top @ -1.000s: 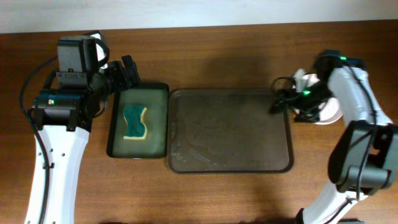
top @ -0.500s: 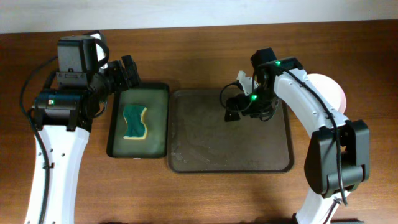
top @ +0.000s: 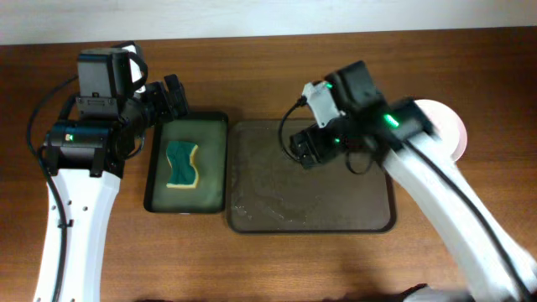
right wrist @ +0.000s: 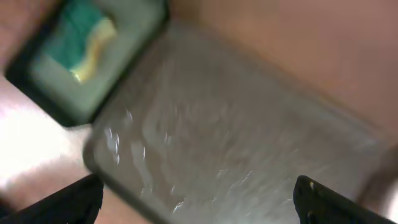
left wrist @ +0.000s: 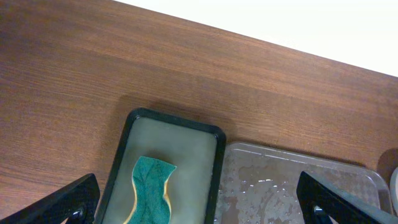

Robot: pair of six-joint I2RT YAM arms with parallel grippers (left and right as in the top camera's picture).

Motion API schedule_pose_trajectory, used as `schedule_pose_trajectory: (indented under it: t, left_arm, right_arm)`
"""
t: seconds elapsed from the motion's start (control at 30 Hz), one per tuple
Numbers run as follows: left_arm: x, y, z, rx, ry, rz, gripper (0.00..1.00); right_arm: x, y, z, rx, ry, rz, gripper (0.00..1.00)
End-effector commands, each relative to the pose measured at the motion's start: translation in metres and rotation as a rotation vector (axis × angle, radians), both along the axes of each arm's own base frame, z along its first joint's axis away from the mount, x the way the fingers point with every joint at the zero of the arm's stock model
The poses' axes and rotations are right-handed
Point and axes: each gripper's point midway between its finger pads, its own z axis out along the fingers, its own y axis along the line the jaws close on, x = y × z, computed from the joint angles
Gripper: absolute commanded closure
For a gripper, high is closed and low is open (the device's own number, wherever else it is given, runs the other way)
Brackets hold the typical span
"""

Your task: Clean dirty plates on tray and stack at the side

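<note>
The table [top: 277,75] is bare along its 12 o'clock strip and along 6 o'clock in front of both trays. The tray [top: 252,220] lies at centre, long sides at 12 and 6, its floor glinting wet. At its 9 o'clock the small tray [top: 156,189] sits rim beside rim with it, with only a thin gap between. The right arm [top: 436,193] comes in from 5 o'clock and crosses the tray's 3 o'clock rim. The plates [top: 450,126] rest on the table just outside the tray's 2 o'clock corner, partly hidden by that arm; how many, I cannot tell. The right gripper [top: 304,151] hangs over the tray's floor towards 11 o'clock, fingers wide apart. The left gripper [top: 168,94] hangs at the small tray's 11 o'clock corner, fingers likewise spread wide. The sponge [top: 182,164] lies mid small tray, clear of its rims.
</note>
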Motion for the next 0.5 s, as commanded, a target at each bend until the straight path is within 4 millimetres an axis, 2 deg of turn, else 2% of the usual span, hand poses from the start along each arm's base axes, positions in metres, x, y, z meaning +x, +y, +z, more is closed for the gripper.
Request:
schedule_pose_trajectory:
  t: [0.0, 0.07, 0.13, 0.17, 0.23, 0.3, 0.33, 0.43, 0.47]
  left_arm:
    - [0.000, -0.003, -0.002, 0.004, 0.003, -0.021, 0.01]
    - [0.000, -0.003, -0.002, 0.004, 0.003, -0.021, 0.01]
    - [0.000, -0.003, -0.002, 0.004, 0.003, -0.021, 0.00]
    - [0.000, -0.003, -0.002, 0.004, 0.003, -0.021, 0.01]
    - [0.000, -0.003, -0.002, 0.004, 0.003, -0.021, 0.00]
    - [0.000, -0.003, -0.002, 0.004, 0.003, -0.021, 0.01]
    - [0.000, -0.003, -0.002, 0.004, 0.003, -0.021, 0.00]
    - [0.000, -0.003, -0.002, 0.004, 0.003, -0.021, 0.01]
    - [0.000, -0.003, -0.002, 0.004, 0.003, -0.021, 0.00]
  right_arm:
    - [-0.022, -0.033, 0.110, 0.055, -0.383, -0.062, 0.02]
    - [-0.043, -0.051, 0.161, 0.128, -0.553, -0.091, 0.02]
    - [-0.067, -0.069, 0.197, 0.191, -0.702, -0.124, 0.02]
    - [-0.082, -0.079, 0.213, 0.224, -0.782, -0.141, 0.02]
    - [-0.111, -0.097, 0.229, 0.274, -0.927, -0.165, 0.02]
    - [-0.134, -0.110, 0.227, 0.310, -1.031, -0.188, 0.02]
    - [-0.146, -0.116, 0.220, 0.325, -1.082, -0.198, 0.02]
    - [-0.165, -0.126, 0.190, 0.342, -1.168, -0.215, 0.02]
    - [-0.168, -0.127, 0.174, 0.347, -1.194, -0.215, 0.02]
